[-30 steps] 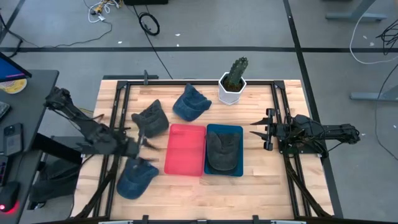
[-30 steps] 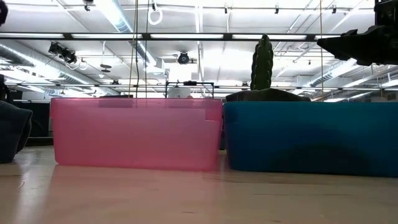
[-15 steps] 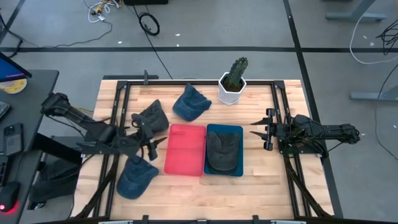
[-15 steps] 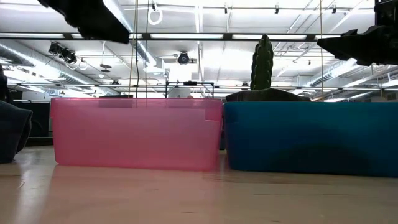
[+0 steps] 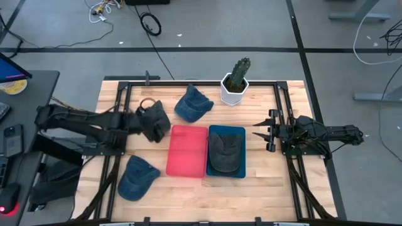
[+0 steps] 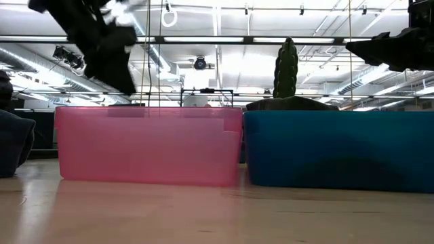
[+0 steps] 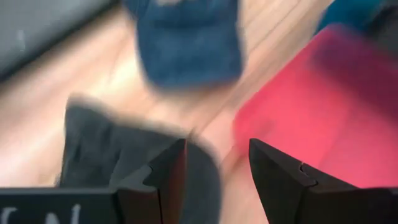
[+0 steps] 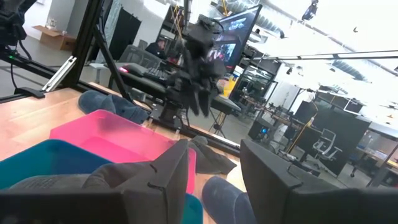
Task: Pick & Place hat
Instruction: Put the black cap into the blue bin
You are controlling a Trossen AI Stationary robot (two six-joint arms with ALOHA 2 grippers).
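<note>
Four hats show in the high view. A dark grey hat (image 5: 157, 119) lies on the table left of the pink bin (image 5: 187, 150). One blue hat (image 5: 193, 103) lies toward the far edge and another blue hat (image 5: 136, 177) near the left front. A further dark grey hat (image 5: 225, 150) sits in the blue bin (image 5: 240, 133). My left gripper (image 5: 148, 122) hovers open above the table's dark grey hat (image 7: 118, 155), raised well off the table in the low view (image 6: 112, 51). My right gripper (image 5: 259, 133) waits open, right of the blue bin.
A cactus in a white pot (image 5: 235, 81) stands at the far edge behind the bins. The pink bin (image 6: 149, 146) and blue bin (image 6: 339, 149) stand side by side mid-table. Black rails (image 5: 286, 113) frame the tabletop. Bare wood lies near the front edge, right of the bins.
My left gripper has swung from beside the near-left blue hat toward the table's far edge and now hangs over the dark grey hat. In the low view it has come into sight from above. The hats and the right arm have stayed put.
</note>
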